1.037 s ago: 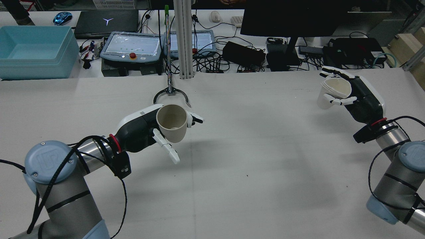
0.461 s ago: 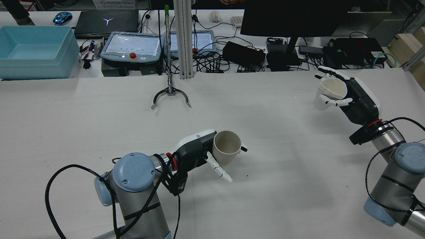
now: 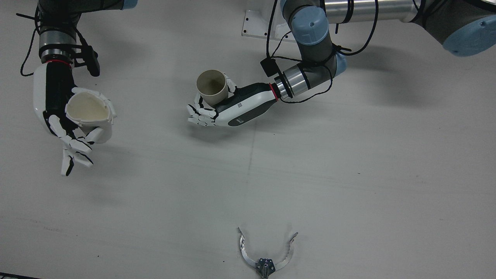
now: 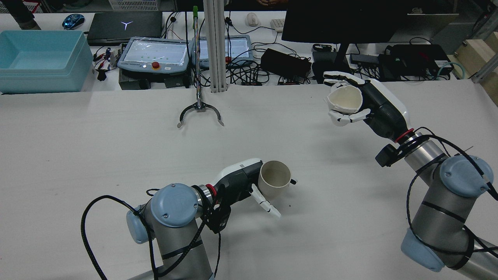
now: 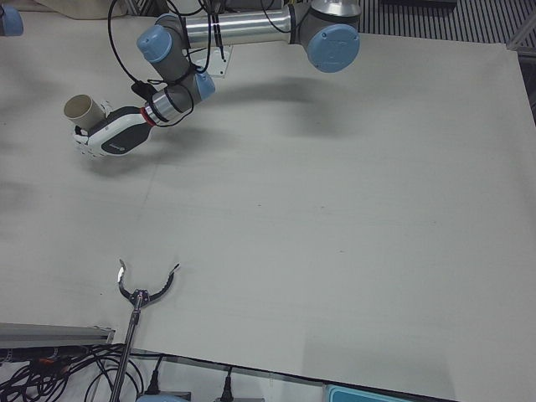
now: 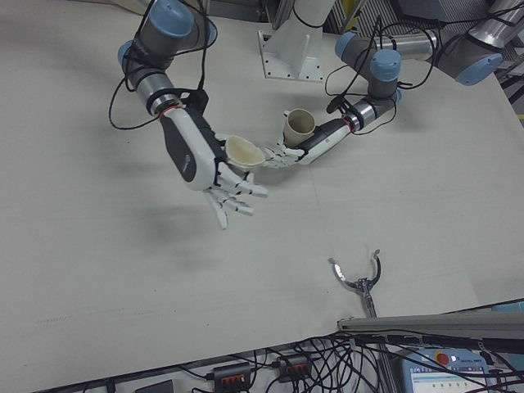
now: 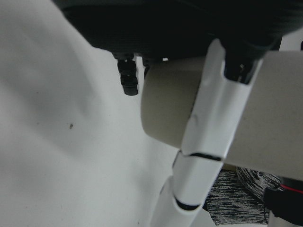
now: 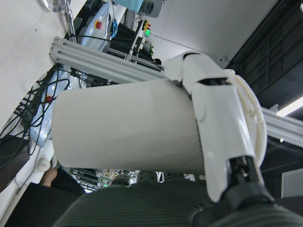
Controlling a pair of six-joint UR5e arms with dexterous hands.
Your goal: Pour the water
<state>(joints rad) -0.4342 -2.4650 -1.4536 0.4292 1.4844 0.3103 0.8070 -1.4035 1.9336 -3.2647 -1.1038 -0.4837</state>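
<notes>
Right hand (image 4: 363,103) swung inward with white cup (image 4: 344,99) — open table (image 4: 116,155) between.

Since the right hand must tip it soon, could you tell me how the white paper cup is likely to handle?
The white paper cup probably crushes easily: its rim already looks squeezed out of round in the right hand. It seems light, held aloft by a few fingers. Its smooth wall might slip when tilted.

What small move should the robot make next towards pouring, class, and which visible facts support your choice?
Probably bring the right robot hand and its white cup in over the beige cup held by the left robot hand. Both cups are gripped and lifted, mouths roughly up, but a wide stretch of bare table separates them, so tipping now would miss.
</notes>
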